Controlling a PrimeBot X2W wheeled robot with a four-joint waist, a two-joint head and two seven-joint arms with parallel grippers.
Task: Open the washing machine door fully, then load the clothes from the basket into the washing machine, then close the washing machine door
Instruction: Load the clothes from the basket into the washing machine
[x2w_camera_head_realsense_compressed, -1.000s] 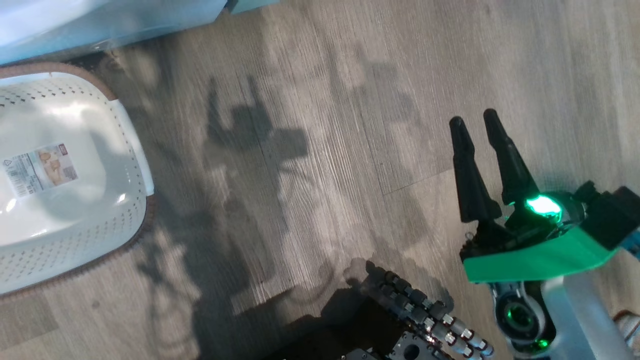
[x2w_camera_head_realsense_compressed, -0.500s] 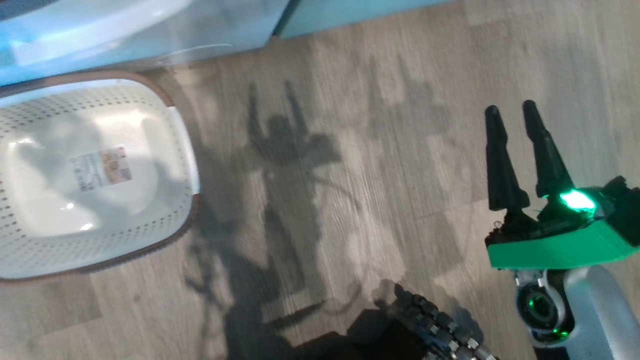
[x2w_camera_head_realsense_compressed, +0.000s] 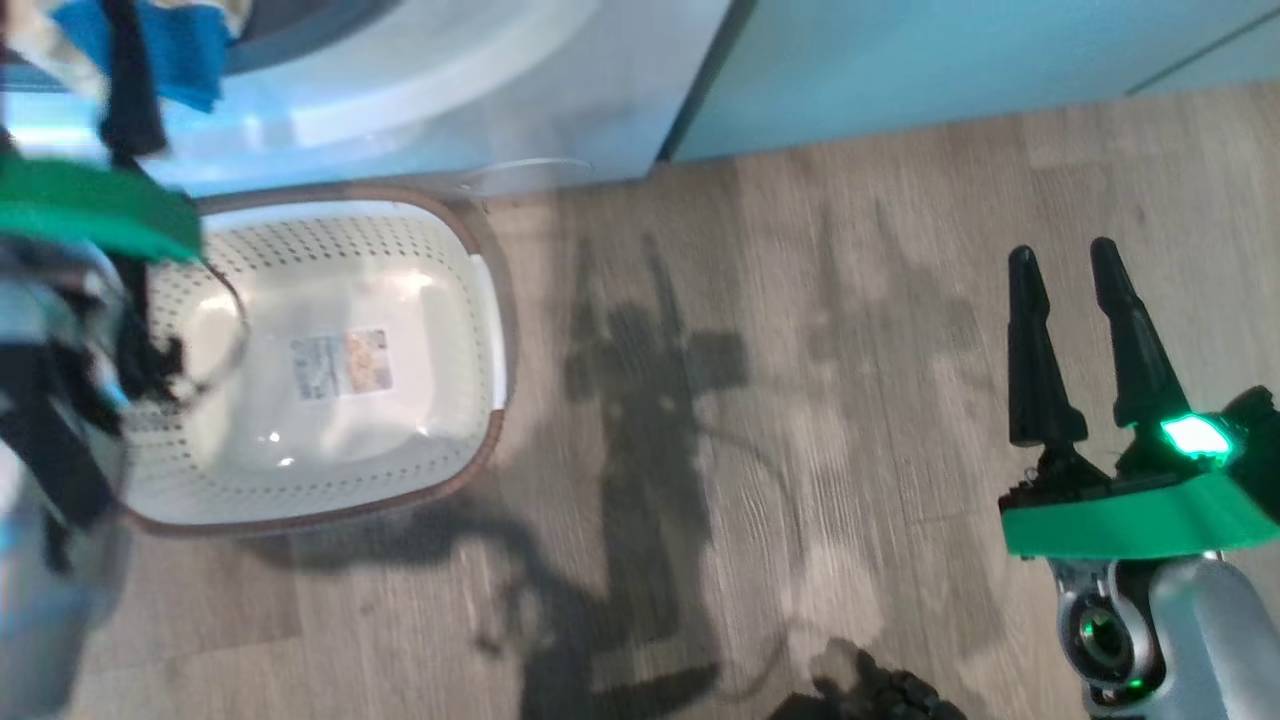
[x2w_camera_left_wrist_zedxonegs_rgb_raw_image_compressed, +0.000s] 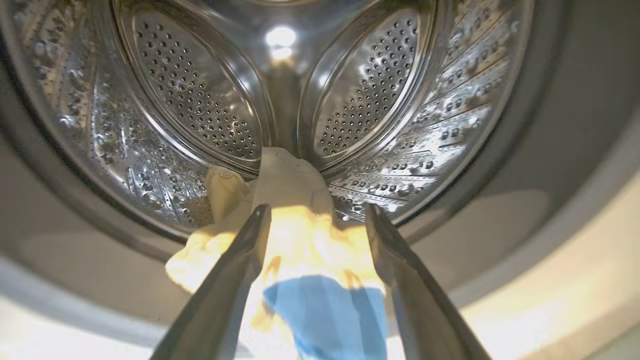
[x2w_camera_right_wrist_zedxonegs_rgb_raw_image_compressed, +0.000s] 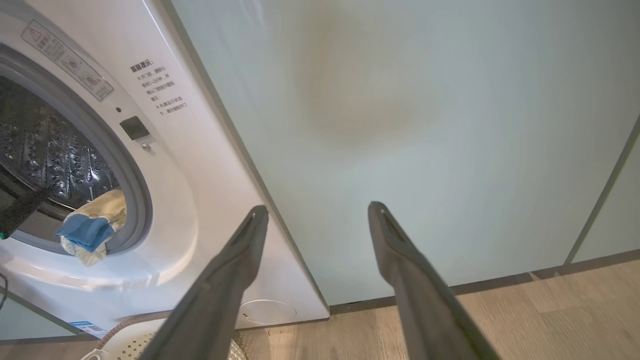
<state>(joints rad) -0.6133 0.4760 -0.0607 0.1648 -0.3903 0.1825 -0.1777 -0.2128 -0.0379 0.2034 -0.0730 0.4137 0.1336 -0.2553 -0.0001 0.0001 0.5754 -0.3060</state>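
1. Head view: the basket (x2w_camera_head_realsense_compressed: 440, 240) stands empty on the floor before the washer (x2w_camera_head_realsense_compressed: 450, 100). The right gripper (x2w_camera_head_realsense_compressed: 1065, 255) hangs spread and empty over open floor, well apart.
2. Left wrist view: the left gripper (x2w_camera_left_wrist_zedxonegs_rgb_raw_image_compressed: 317, 212) is spread wide at the drum mouth. The clothes (x2w_camera_left_wrist_zedxonegs_rgb_raw_image_compressed: 295, 185) lie loose between its fingers.
3. Right wrist view: the clothes (x2w_camera_right_wrist_zedxonegs_rgb_raw_image_compressed: 100, 220) overhang the gasket lip. Loading looks nearly done. Next, push them inward, then close the door.

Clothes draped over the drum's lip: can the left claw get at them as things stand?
Probably yes. The left claw is open, with the clothes lying right between its fingers at the mouth of the drum. Nothing stands between them in the left wrist view.
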